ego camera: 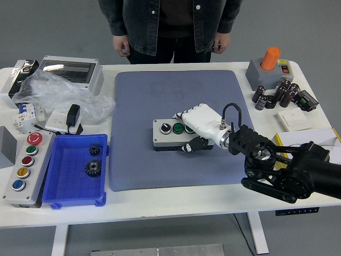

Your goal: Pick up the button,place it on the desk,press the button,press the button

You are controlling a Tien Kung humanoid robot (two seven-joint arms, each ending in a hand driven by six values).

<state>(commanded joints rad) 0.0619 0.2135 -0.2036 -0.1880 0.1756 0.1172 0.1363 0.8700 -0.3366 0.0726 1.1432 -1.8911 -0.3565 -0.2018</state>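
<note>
A grey button box [169, 135] with a black knob and green buttons lies on the blue-grey mat [176, 101] at mid table. My right hand [196, 127], white with a black arm, grasps the box's right end: fingers lie over its top, thumb against its front face. The box's right part is hidden under the hand. My left arm is out of view.
A blue tray [74, 178] with two gears and a grey control box [25, 168] with several coloured buttons stand at front left. A plastic bag [61, 96] and an enclosure [72, 72] are at back left. Capacitors [274, 96] and an orange-button box [269, 66] are at back right. A person stands behind the table.
</note>
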